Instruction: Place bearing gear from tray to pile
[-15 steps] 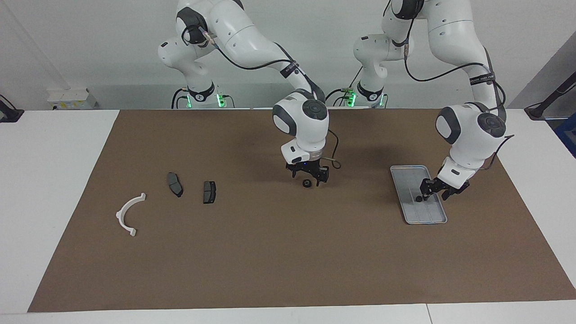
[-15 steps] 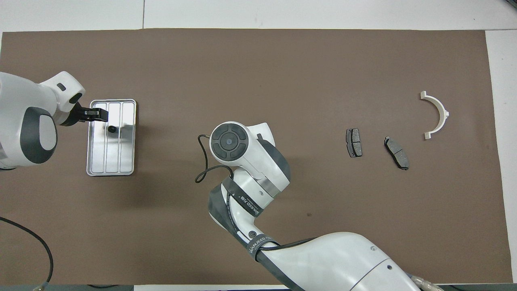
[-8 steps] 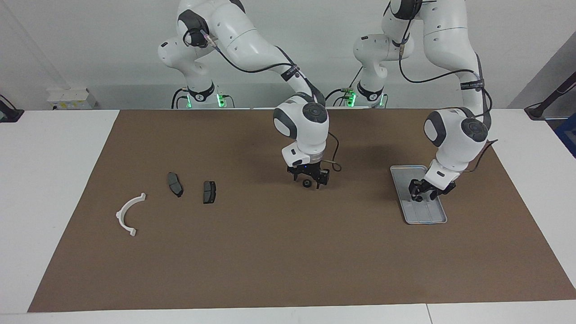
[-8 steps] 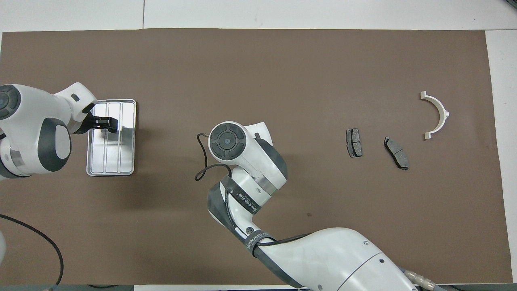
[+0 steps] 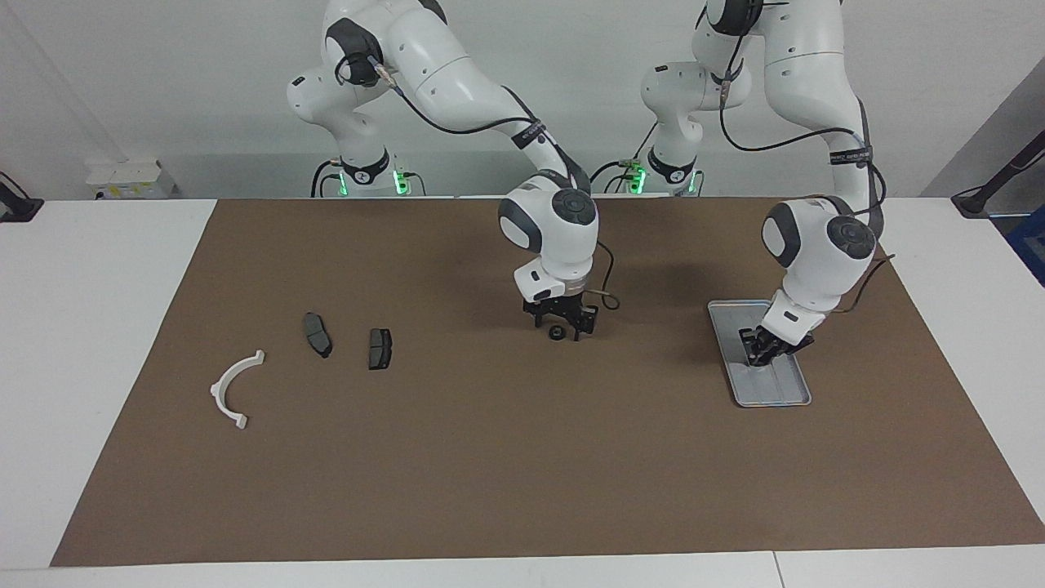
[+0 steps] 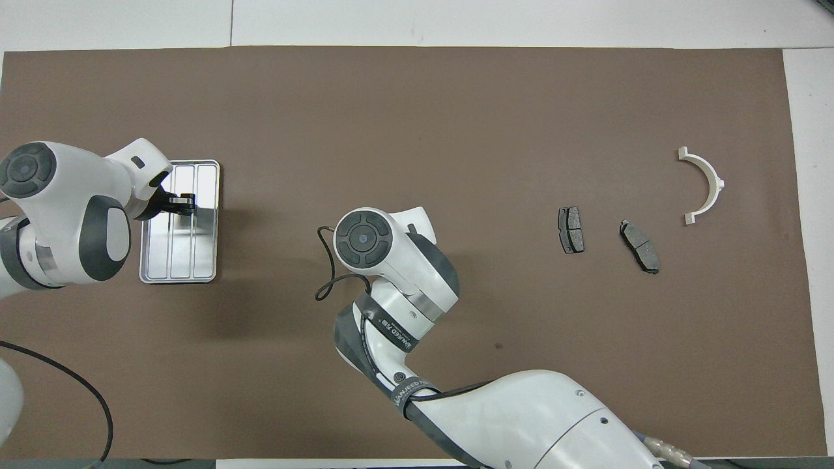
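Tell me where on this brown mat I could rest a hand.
The mat strip farthest from the robots is bare, also between dark pads and right gripper. Crowded: left gripper in the tray, right gripper over the gear.

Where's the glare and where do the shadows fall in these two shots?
Overhead view: the tray throws bright glare along the side toward the table's middle, and soft arm shadows lie on the brown mat. Facing view: the tray looks dull grey, with a soft shadow on the mat between the two arms.
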`<action>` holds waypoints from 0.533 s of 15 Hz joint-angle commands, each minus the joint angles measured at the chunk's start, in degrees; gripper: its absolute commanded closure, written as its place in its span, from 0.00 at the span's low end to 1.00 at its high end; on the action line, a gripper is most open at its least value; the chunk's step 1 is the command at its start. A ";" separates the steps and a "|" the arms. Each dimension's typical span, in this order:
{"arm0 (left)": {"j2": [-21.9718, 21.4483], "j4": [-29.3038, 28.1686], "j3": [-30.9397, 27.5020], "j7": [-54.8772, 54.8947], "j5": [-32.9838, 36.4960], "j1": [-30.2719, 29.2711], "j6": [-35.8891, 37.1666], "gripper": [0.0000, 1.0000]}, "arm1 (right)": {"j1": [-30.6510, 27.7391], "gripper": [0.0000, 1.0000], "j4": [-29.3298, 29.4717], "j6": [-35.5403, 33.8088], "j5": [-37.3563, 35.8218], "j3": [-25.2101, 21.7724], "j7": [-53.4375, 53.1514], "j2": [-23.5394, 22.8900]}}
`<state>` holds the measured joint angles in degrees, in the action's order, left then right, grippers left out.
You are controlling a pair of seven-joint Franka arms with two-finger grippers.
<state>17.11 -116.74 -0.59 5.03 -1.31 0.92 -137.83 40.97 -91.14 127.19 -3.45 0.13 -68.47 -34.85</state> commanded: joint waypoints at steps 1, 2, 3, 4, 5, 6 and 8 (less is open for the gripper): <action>-0.85 -1.30 -0.64 -1.68 -0.88 1.01 -1.66 1.00 | -0.54 0.40 2.28 -1.95 -0.68 0.04 -0.97 -0.83; -0.76 -0.87 -0.64 -1.78 -0.88 1.01 -1.22 1.00 | -0.63 0.54 2.28 -1.86 -0.42 0.13 -0.97 -0.92; -0.76 0.18 -0.55 -1.78 -0.88 1.01 -0.35 1.00 | -0.71 0.66 2.28 -1.17 -0.24 0.13 -0.97 -1.01; -0.76 2.02 -0.55 -1.78 -0.88 1.01 1.92 1.00 | -0.71 0.74 2.20 -0.81 -0.24 0.04 -0.97 -1.01; -0.85 5.26 -0.55 -1.69 -0.88 0.75 6.30 1.00 | -0.71 0.89 2.20 -0.89 -0.24 0.13 -0.97 -1.01; -0.94 8.95 -0.46 -1.86 -1.06 0.66 11.04 1.00 | -0.80 1.00 2.20 -0.89 -0.50 0.04 -0.88 -0.92; -1.11 14.93 -0.55 -3.70 -4.12 1.27 18.18 1.00 | -1.24 1.00 2.20 -1.33 -0.86 0.04 -0.70 -0.92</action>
<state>16.57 -107.91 -0.58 3.15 -2.64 1.20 -127.09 40.73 -89.79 126.13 -3.44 -0.13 -68.47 -34.96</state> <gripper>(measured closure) 0.767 0.652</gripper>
